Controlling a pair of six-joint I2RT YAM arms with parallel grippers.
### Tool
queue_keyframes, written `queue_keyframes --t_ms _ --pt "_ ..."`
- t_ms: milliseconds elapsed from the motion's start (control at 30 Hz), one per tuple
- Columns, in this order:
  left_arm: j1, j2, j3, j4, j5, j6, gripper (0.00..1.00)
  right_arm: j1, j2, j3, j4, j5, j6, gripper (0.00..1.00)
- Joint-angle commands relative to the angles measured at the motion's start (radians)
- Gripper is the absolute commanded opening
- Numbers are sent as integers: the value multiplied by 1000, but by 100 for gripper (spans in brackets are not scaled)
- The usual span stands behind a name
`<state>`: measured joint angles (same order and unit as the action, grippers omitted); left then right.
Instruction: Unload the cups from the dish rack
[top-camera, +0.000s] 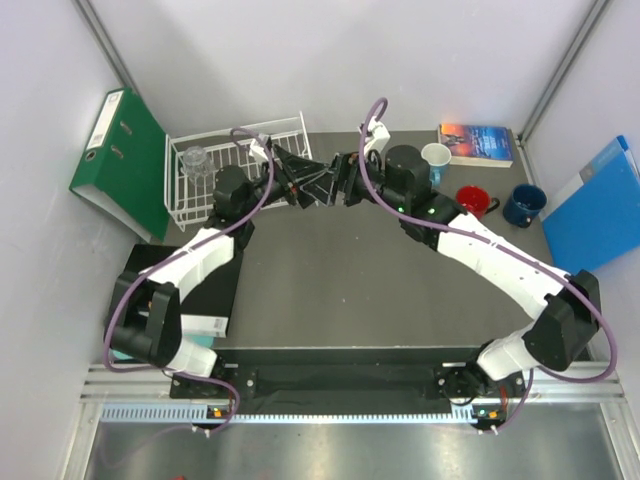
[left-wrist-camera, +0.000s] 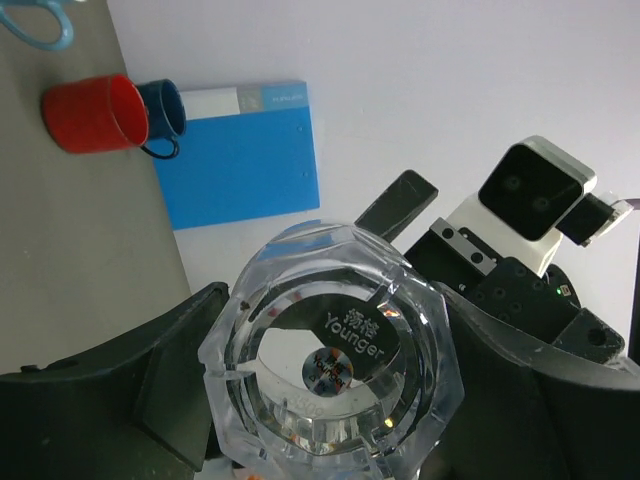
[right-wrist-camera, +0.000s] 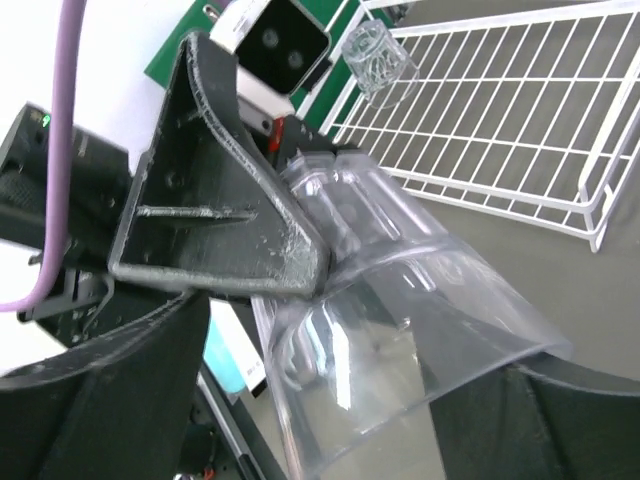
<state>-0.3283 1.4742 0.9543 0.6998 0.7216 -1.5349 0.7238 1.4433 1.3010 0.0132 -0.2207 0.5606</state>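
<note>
A clear glass tumbler (top-camera: 322, 186) hangs on its side above the table's middle, between both grippers. My left gripper (left-wrist-camera: 335, 385) is shut on it near its thick base (left-wrist-camera: 335, 350), with a finger on each side. My right gripper (right-wrist-camera: 350, 400) stands open around the tumbler's mouth (right-wrist-camera: 420, 330), and a gap shows beside its left finger. A second tumbler (top-camera: 195, 160) lies in the white wire dish rack (top-camera: 245, 135) at the back left. A light blue mug (top-camera: 436, 157), a red mug (top-camera: 472, 200) and a dark blue mug (top-camera: 523, 204) stand on the table at the back right.
A green binder (top-camera: 125, 160) leans against the left wall beside the rack. A book (top-camera: 478, 142) lies behind the mugs. A blue folder (top-camera: 595, 205) leans at the right wall. A black box (top-camera: 195, 290) sits under the left arm.
</note>
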Motion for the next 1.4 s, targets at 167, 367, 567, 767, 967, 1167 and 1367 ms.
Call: queue_keyframes --t_ms 167,367,567,767,967,1167,1367 --pt "-44 -101 -22 -60 -56 97 0 20 9 32 88 4 -4 38" --pt "-31 -120 47 -271 -96 286 35 23 -64 -29 -10 62 -47 0" --pt "57 -89 225 -696 -249 547 99 31 -179 -10 -286 249 -128 0" --pt "86 -23 337 -1063 -548 710 99 51 -222 18 -599 421 -125 0" --pt "83 -18 264 -1108 -574 639 98 57 -32 64 -933 543 33 0" --pt "72 -37 212 -1111 -574 634 95 75 124 77 -968 471 94 0" --pt "69 -57 198 -1174 -608 651 94 75 278 74 -923 350 84 0"
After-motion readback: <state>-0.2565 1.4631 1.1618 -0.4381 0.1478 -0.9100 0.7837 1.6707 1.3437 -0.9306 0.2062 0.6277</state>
